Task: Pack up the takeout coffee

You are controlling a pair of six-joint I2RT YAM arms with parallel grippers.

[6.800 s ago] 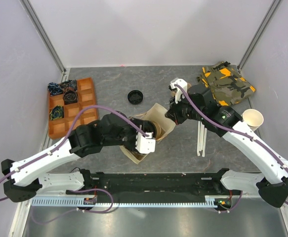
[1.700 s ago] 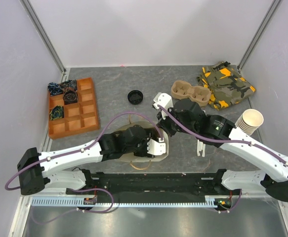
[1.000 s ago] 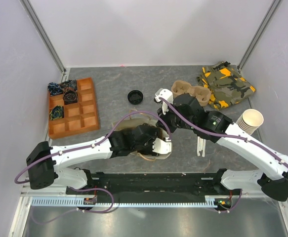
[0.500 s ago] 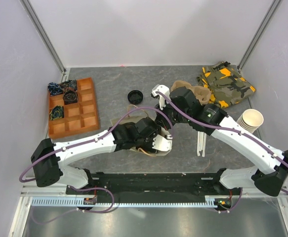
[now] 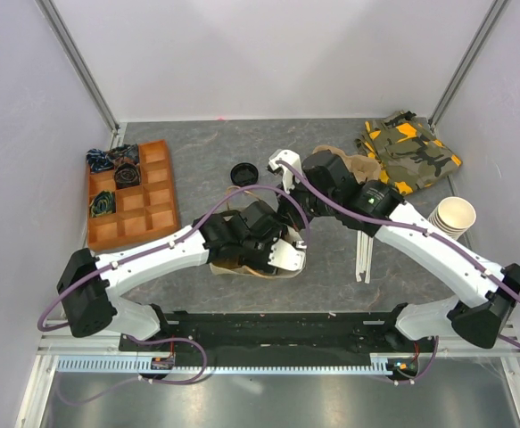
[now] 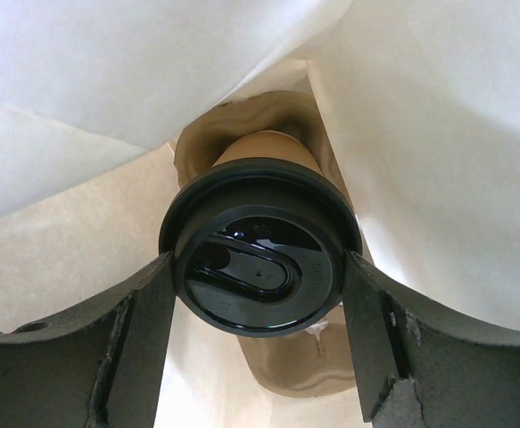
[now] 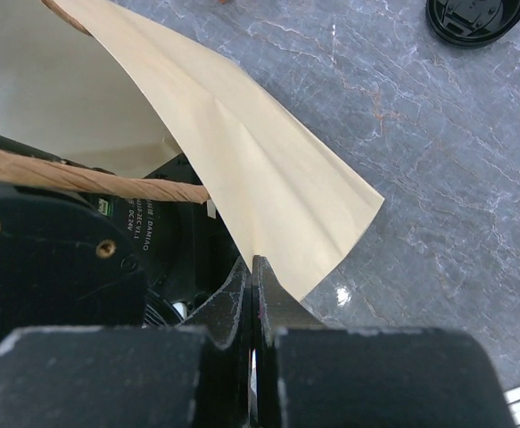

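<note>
The takeout coffee [image 6: 260,272], a brown cup under a round black lid, stands inside the tan paper bag [image 6: 411,134] over a pulp cup holder [image 6: 300,370]. My left gripper [image 6: 260,299] reaches into the bag, with one dark finger [image 6: 139,334] pressed on each side of the lid. My right gripper [image 7: 255,267] is shut on the edge of the bag [image 7: 242,152], pinching the paper beside a twisted handle [image 7: 90,174]. From above, the bag [image 5: 228,267] lies mid-table, and the arms hide the cup.
A loose black lid [image 5: 244,172] lies behind the bag. At the left stands an orange compartment tray [image 5: 157,192]. A camouflage cloth [image 5: 408,152] lies at the back right. A stack of pale cups [image 5: 453,214] stands at the right, with white rails [image 5: 364,250] beside it.
The left gripper has moved down. The bag's mouth has stayed about where it was, with the right gripper still pinching it and the left wrist still inside.
</note>
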